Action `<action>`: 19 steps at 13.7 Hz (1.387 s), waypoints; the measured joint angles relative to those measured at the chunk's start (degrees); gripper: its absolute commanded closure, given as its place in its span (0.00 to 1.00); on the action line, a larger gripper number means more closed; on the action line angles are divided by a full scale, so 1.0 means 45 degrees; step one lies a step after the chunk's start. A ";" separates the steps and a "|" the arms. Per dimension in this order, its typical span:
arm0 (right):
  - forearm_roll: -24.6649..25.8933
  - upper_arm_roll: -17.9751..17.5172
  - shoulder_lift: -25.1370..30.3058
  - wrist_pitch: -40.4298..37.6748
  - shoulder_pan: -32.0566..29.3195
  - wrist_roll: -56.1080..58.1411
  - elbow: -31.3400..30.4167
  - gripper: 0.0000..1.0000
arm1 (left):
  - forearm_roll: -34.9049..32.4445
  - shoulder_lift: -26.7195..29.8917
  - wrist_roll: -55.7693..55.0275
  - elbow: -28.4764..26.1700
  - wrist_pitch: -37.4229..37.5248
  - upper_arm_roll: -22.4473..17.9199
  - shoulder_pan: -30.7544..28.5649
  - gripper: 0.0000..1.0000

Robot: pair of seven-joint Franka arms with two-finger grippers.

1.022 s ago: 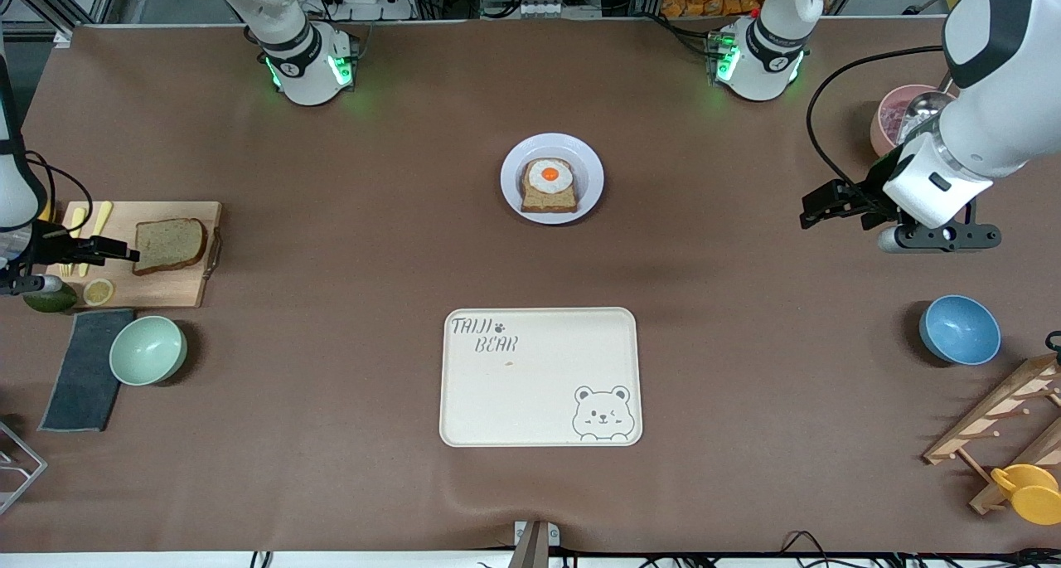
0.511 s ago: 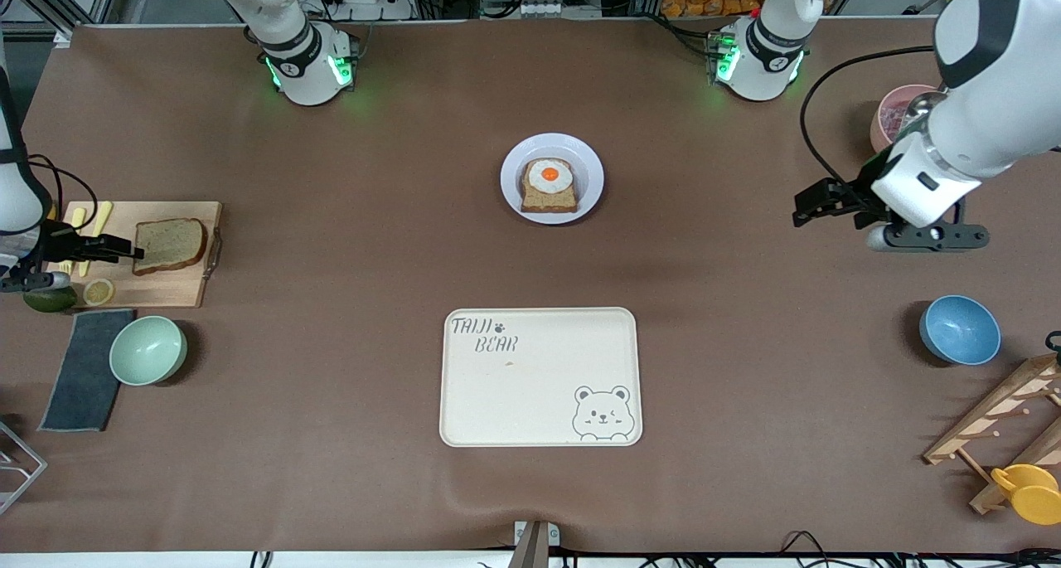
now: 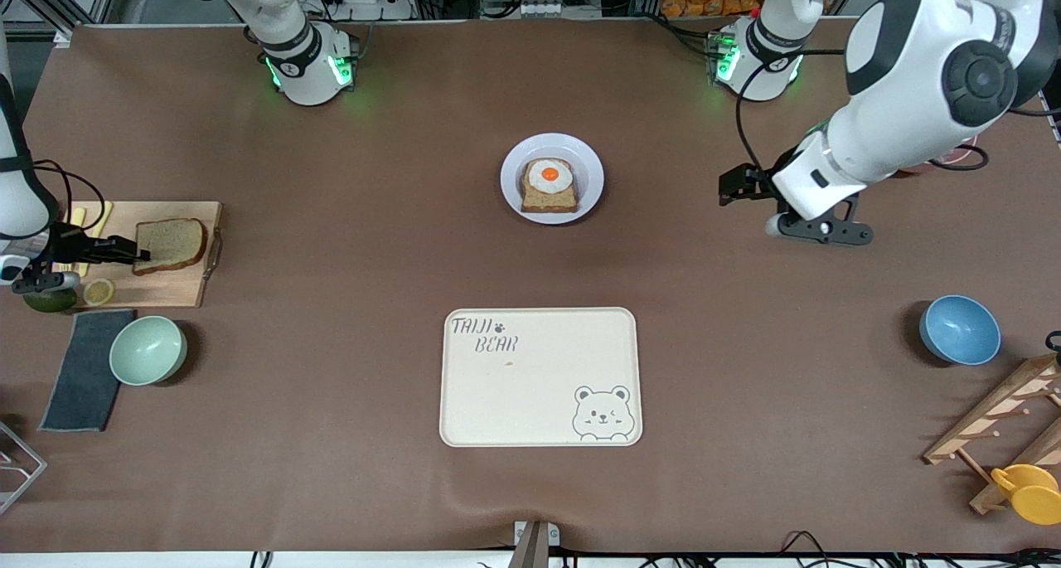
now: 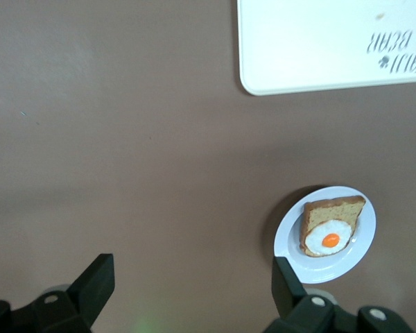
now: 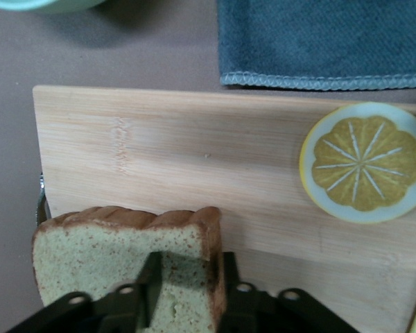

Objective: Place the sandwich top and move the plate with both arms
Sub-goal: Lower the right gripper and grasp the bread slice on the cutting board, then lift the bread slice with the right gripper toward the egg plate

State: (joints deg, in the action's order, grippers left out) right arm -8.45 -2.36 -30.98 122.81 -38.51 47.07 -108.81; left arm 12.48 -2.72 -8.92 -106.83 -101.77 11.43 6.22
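Note:
The sandwich top (image 3: 172,243), a plain brown slice, lies on the wooden cutting board (image 3: 166,290) at the right arm's end of the table. My right gripper (image 3: 141,254) is at its end nearest the table's end. In the right wrist view my right gripper (image 5: 188,267) is closing on the slice (image 5: 97,257), with the crust between the fingers. The white plate (image 3: 510,178) at mid-table bears a slice with a fried egg (image 3: 549,185). My left gripper (image 3: 731,185) hangs open and empty over bare table beside the plate, toward the left arm's end. The plate also shows in the left wrist view (image 4: 291,243), past the open left gripper (image 4: 193,272).
The cream bear tray (image 3: 540,377) lies nearer the camera than the plate. A lemon slice (image 3: 99,291), a grey cloth (image 3: 83,369) and a green bowl (image 3: 147,350) are by the board. A blue bowl (image 3: 959,329) and a wooden rack (image 3: 995,423) stand at the left arm's end.
My left arm has swung in from the table's end toward the plate. My right gripper has slid onto the end of the plain slice. The slice has not moved.

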 measured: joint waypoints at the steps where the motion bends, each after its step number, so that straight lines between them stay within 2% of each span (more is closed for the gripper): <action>1: -0.0046 0.0002 -0.0009 0.0017 -0.0042 0.0103 0.0021 1.00 | 0.0002 -0.0297 0.0000 -0.0021 -0.0009 0.0028 0.0008 0.00; 4: -0.0095 -0.0005 -0.0010 0.0010 -0.0094 0.0181 0.0047 1.00 | 0.0003 -0.1063 0.0000 -0.0023 -0.0094 0.0041 0.0037 0.00; 8: -0.0102 -0.0104 -0.0012 -0.0274 -0.0093 0.0190 0.0255 1.00 | 0.0003 -0.1264 0.0000 -0.0015 -0.0118 0.0029 -0.0038 0.00; 12: -0.0168 -0.0275 0.0001 -0.2478 -0.0004 0.0193 0.1548 1.00 | 0.0003 -0.1265 0.0000 -0.0004 -0.0143 0.0009 -0.0076 0.00; 16: -0.1017 -0.0343 0.0004 -0.3659 0.0106 0.0192 0.2138 1.00 | 0.0003 -0.1266 0.0000 -0.0003 -0.0243 0.0007 -0.0077 0.00; 19: -0.2130 -0.0404 0.0020 -0.4746 0.0530 -0.0097 0.2355 1.00 | 0.0002 -0.1266 0.0000 0.0000 -0.0257 0.0004 -0.0078 0.00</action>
State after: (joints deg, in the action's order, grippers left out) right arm -18.03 -4.18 -30.89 101.45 -36.13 46.63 -98.21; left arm 12.50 -8.41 -8.92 -106.83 -102.93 11.45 5.87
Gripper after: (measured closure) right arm 0.960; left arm 0.000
